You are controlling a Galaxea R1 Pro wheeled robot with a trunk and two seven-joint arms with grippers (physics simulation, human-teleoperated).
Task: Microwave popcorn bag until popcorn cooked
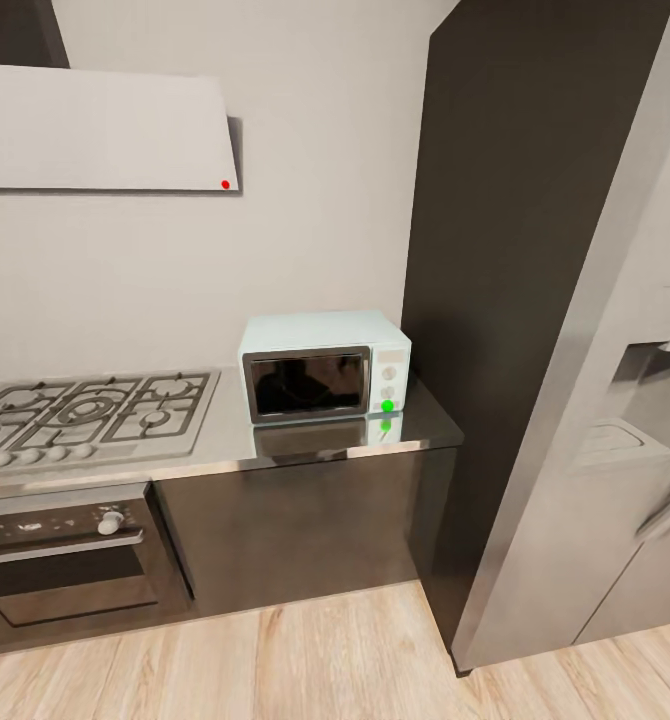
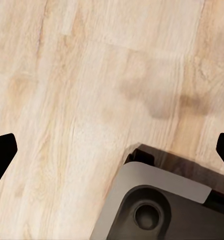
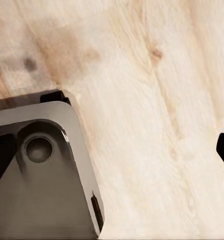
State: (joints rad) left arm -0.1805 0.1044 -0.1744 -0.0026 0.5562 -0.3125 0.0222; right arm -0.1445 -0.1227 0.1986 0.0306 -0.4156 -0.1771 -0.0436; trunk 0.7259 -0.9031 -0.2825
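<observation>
Head view. The microwave (image 1: 325,365) stands on the reflective steel bench (image 1: 305,445), at its right-hand end and close against the pale wall (image 1: 315,200). It is a small, pale mint-blue box; its dark glass door is framed in black and closed, and the panel to the right of the door carries round pale knobs above a green light dot (image 1: 387,405). The green dot and the front of the box are mirrored in the steel surface just before it. To the left, set into the same bench, lies a gas hob (image 1: 95,410) with a row of knobs and a red dot at its front edge. Beneath the hob sits a dark built-in oven (image 1: 65,560) with a steel handle. A pale extractor hood (image 1: 100,130), marked with a red dot, hangs above the hob. A tall dark panel (image 1: 515,250) rises just to the right of the microwave, and a steel refrigerator (image 1: 615,420) stands beyond it. The floor (image 1: 275,670) is light wood planking.

Left wrist view. The left gripper (image 2: 112,150) hangs over the wood floor with its dark fingertips (image 2: 1,150) at opposite edges of the picture, so the jaws stand released and hold nothing. A grey part of the robot's base (image 2: 152,205) lies below, though its exact identity is uncertain.

Right wrist view. The right gripper (image 3: 112,155) likewise has its jaws spread wide and released above the floor, beside a similar grey base part (image 3: 46,180).
</observation>
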